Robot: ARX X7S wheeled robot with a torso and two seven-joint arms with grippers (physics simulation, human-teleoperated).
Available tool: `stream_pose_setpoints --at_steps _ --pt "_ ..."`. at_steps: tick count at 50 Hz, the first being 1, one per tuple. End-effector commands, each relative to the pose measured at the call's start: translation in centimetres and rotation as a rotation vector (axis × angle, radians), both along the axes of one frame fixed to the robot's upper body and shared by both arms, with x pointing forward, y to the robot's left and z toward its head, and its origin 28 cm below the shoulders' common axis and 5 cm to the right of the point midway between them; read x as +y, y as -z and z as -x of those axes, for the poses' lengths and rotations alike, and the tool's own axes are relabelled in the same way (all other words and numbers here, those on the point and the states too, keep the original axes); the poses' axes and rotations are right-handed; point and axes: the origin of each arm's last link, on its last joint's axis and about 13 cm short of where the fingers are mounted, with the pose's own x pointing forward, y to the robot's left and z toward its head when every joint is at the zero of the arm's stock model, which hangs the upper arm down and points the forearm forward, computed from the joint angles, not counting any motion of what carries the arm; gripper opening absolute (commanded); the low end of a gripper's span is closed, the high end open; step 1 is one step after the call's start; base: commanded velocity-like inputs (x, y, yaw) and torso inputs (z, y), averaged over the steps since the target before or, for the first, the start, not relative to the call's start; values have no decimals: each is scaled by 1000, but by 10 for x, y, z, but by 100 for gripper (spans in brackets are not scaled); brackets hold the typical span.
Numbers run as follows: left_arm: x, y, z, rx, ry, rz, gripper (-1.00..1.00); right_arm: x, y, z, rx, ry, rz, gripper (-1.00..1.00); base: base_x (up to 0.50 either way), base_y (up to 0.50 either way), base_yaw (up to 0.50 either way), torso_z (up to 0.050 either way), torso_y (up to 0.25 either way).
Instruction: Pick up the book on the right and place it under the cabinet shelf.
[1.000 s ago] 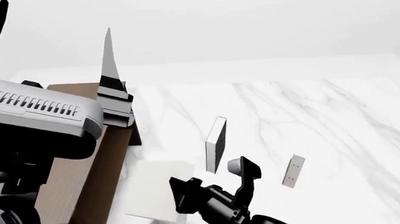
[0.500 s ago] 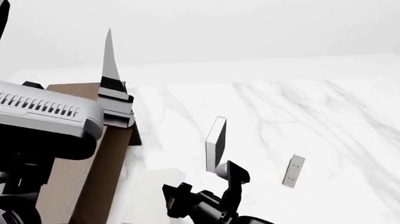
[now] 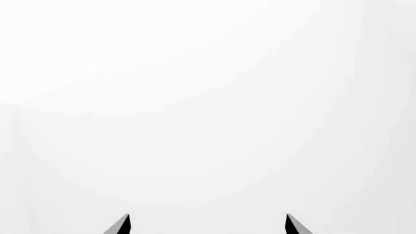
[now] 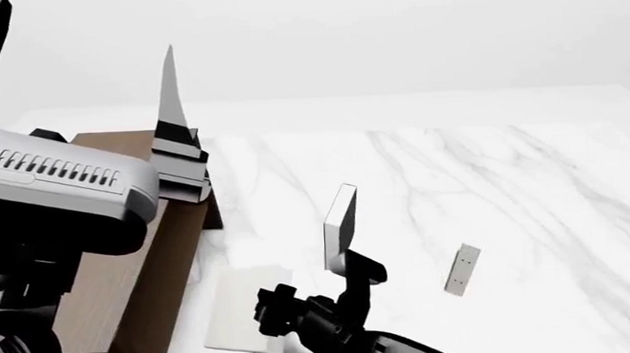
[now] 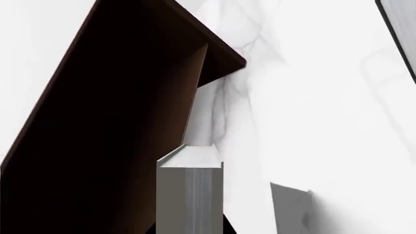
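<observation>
Since the earlier frames, the pale grey book (image 4: 244,309) had shifted a little leftward with my right gripper (image 4: 310,292), ending up closer to the dark brown cabinet shelf (image 4: 137,256). It was a thin, nearly square, unmarked slab with a plain cover, held low over the white marble table (image 4: 507,184), its left edge just beside the cabinet's side. From the right wrist view I saw the book (image 5: 190,195) edge-on as a grey strip running out from the camera toward the cabinet's (image 5: 117,117) shadowed brown wall. My right gripper's jaws looked clamped on the book's near edge, one dark finger on either side of it. Behind the gripper, the black-covered book (image 4: 341,223) stood upright on the table, and the small pale book with dots on its spine (image 4: 462,269) stood well apart to its right; neither had moved. My left gripper (image 3: 206,225) was raised high above the cabinet, its two pointed jaw tips well apart and holding nothing.
</observation>
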Motion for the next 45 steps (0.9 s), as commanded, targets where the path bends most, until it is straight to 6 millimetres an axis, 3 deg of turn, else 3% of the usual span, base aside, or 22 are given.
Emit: stream_pose_setpoints --at_steps 1,45 --pt "0 -2 0 -4 1 1 100 5 -5 -9 -50 -3 34 -100 0 0 0 0 0" --pt "0 3 -1 5 10 8 100 19 3 -19 -48 9 139 -100 0 0 0 0 1"
